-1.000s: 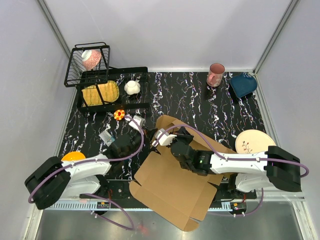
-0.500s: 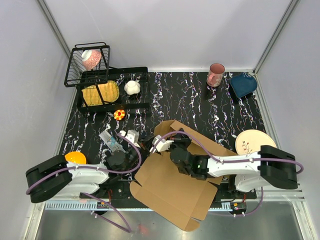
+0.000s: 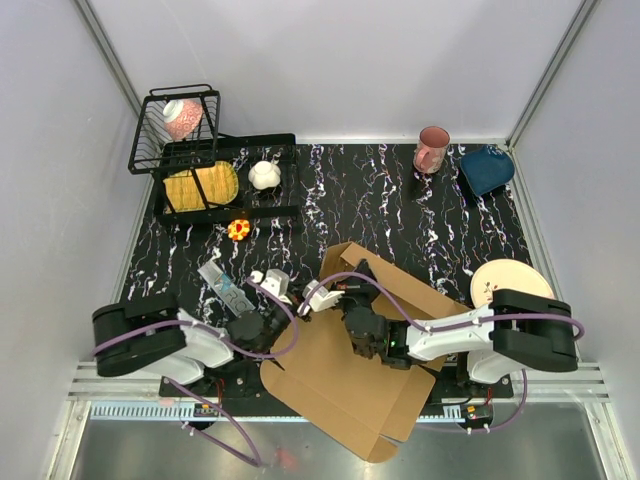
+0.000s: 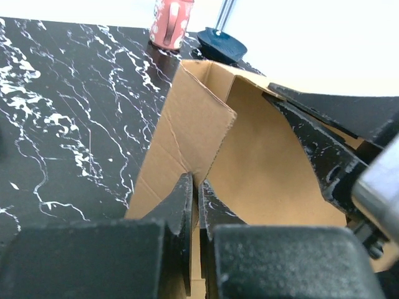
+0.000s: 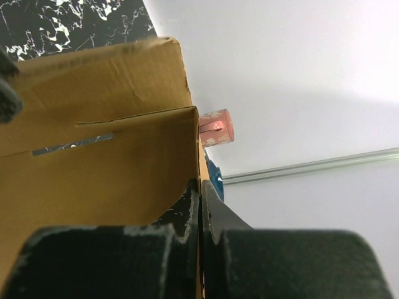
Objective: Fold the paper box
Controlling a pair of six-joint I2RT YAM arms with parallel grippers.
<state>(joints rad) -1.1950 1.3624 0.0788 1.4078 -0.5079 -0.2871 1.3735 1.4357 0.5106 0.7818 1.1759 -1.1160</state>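
The left fingers (image 4: 182, 208) are pressed together on the lower edge of a raised flap (image 4: 193, 134) of the box (image 3: 345, 385), the cardboard slipping down between the tips. Right across from them the right fingers (image 5: 187, 212) are pinched shut on the top edge of an upright cardboard wall, so both arms have a hold on the far end of the box, close to one another. From the left wrist, that flap stands up off the tabletop (image 3: 380, 200) and bends round at a crease to meet a second upright piece, a first corner taking shape. From the right wrist, two inner faces meet at a crease just above the tips, with what looks like an open slot through one. Widen out to the top view and the picture is less advanced: only that far end, near the middle of the tabletop, is lifted. The big near part of the sheet lies flat, slit flaps spread, its near corner hanging past the front edge of the tabletop between the two arm bases. No closed sides, no tucked flaps, no box shape yet. By the look of it this is an early stage: one end is being stood up, with the remaining walls to raise, the corners to lock and the near flaps to fold in. The mug (image 3: 432, 149) sits well apart from the work, the plate right beside the box.
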